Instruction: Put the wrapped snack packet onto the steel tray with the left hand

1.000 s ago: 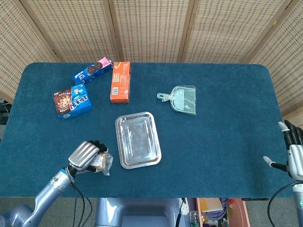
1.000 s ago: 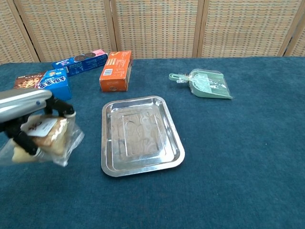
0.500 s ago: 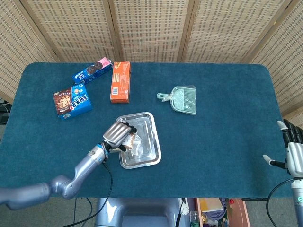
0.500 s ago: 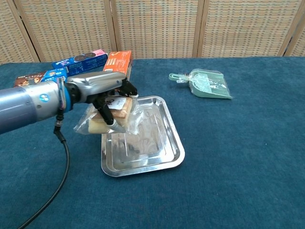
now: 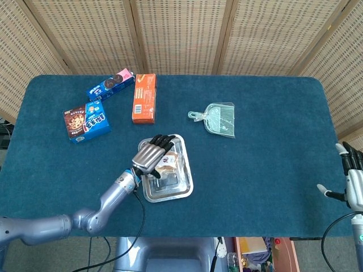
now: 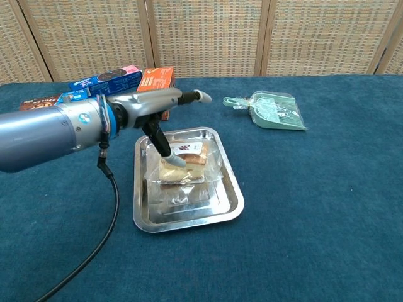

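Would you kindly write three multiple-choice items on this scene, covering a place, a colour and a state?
1. Where does the snack packet lie?
A. on the steel tray
B. on the cloth beside the dustpan
C. on the orange box

2. What colour is the dustpan?
A. red
B. pale green
C. black

3. How are the fingers of the left hand?
A. clenched round the packet
B. spread open over the packet
C. pressed on the blue box

Key: 1 A, the packet rests inside the tray; 2 B, the dustpan is pale green; 3 B, the fingers are extended, not closed on the packet.
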`<state>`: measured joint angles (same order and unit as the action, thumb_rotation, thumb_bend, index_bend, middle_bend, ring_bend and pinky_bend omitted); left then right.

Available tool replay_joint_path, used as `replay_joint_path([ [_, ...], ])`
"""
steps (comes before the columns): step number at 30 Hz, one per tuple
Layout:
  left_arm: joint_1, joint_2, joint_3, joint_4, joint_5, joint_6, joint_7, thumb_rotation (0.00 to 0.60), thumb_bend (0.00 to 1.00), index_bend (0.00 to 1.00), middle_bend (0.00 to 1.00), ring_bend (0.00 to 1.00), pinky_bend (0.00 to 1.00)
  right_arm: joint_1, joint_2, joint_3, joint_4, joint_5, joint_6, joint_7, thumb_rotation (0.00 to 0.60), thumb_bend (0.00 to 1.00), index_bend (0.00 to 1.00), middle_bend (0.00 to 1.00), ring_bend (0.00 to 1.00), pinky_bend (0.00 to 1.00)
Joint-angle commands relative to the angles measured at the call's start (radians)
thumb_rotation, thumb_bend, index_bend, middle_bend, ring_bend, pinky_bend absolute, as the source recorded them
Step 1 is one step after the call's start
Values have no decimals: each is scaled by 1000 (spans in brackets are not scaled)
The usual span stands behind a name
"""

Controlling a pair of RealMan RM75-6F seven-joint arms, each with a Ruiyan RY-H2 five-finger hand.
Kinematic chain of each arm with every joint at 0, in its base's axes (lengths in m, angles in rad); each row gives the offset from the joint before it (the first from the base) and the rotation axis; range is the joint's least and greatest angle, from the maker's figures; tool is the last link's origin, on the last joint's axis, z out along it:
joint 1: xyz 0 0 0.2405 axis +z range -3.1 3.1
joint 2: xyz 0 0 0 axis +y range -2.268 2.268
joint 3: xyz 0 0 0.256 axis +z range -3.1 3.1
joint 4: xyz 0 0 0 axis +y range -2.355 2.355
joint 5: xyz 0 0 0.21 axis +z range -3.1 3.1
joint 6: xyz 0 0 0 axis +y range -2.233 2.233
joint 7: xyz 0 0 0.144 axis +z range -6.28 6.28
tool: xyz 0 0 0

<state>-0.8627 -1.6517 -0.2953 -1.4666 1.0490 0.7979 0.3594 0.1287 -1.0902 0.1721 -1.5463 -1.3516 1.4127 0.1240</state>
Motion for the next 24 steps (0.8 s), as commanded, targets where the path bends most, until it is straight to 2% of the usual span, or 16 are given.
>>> replay_joint_path([
  [1, 90, 151, 14, -162, 120, 146, -39, 600, 0, 0, 0, 0, 0, -2, 1, -3, -3, -5, 4, -1, 600, 0, 0, 0, 0, 0],
  [6, 258, 374, 70, -333, 228, 356, -62, 600, 0, 0, 0, 0, 0, -3, -1, -10, -15, -21, 13, -17, 600, 0, 0, 0, 0, 0],
  [11, 433, 544, 144, -387, 272, 521, -152, 600, 0, 0, 0, 0, 0, -6, -2, -18, -29, -38, 26, -36, 600, 0, 0, 0, 0, 0],
  [14, 537, 591, 197, -346, 287, 605, -238, 600, 0, 0, 0, 0, 0, -7, -2, -20, -34, -47, 35, -43, 600, 0, 0, 0, 0, 0],
  [19, 655, 630, 267, -304, 314, 689, -317, 600, 0, 0, 0, 0, 0, -10, -1, -24, -32, -52, 38, -43, 600, 0, 0, 0, 0, 0],
  [24, 701, 639, 295, -297, 343, 712, -349, 600, 0, 0, 0, 0, 0, -11, -2, -23, -32, -54, 43, -47, 600, 0, 0, 0, 0, 0],
])
